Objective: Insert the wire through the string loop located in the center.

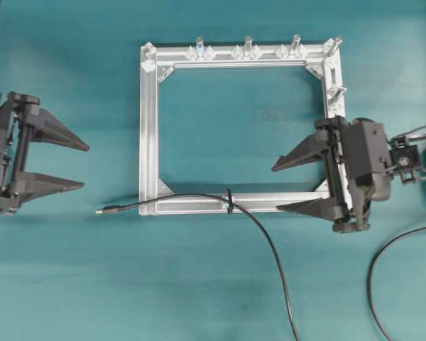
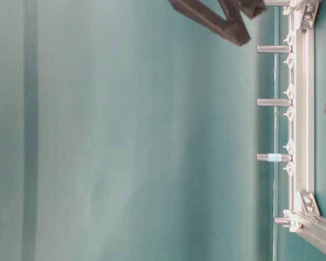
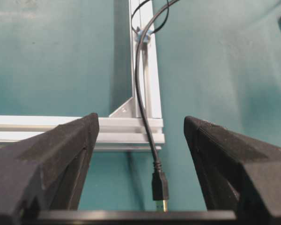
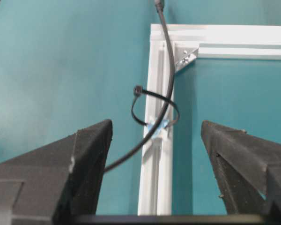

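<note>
The wire (image 1: 266, 241) runs from the front edge of the table up to the near rail, passes through the string loop (image 1: 229, 201) at the rail's centre, and lies along the rail. Its plug (image 1: 105, 210) rests on the table just past the frame's left corner. My left gripper (image 1: 85, 167) is open and empty, with the plug (image 3: 159, 185) lying beyond its fingers. My right gripper (image 1: 275, 187) is open and empty at the frame's right corner. In the right wrist view the loop (image 4: 154, 110) stands on the rail with the wire (image 4: 170, 70) through it.
The square aluminium frame (image 1: 148, 128) lies on the teal table. Several upright pegs (image 1: 248, 46) stand on its far rail and right corner (image 1: 335, 91). A robot cable (image 1: 383, 277) curves over the table at the front right.
</note>
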`<act>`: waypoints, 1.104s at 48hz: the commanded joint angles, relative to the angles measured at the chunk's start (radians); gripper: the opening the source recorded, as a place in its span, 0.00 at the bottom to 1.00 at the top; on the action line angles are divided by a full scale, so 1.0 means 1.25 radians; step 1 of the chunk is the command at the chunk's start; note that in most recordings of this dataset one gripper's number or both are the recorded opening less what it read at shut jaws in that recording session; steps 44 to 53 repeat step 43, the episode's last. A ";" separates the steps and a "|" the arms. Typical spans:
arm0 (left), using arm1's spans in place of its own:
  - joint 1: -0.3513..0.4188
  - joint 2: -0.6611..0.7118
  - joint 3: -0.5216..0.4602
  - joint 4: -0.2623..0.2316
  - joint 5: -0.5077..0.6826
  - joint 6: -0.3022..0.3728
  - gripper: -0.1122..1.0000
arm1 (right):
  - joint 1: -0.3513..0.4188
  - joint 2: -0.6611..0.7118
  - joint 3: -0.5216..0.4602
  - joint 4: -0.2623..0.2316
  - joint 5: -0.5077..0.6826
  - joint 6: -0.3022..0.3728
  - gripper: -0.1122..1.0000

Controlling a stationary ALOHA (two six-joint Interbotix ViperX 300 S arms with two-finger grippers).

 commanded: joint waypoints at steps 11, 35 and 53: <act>0.017 -0.026 0.005 0.002 -0.007 0.034 0.77 | -0.005 -0.028 0.013 0.000 -0.011 -0.001 0.80; 0.022 -0.025 0.009 0.002 -0.007 0.033 0.77 | -0.018 -0.028 0.012 0.000 -0.011 -0.001 0.80; 0.022 -0.026 0.009 0.002 -0.009 0.033 0.77 | -0.018 -0.028 0.012 0.000 -0.011 -0.001 0.80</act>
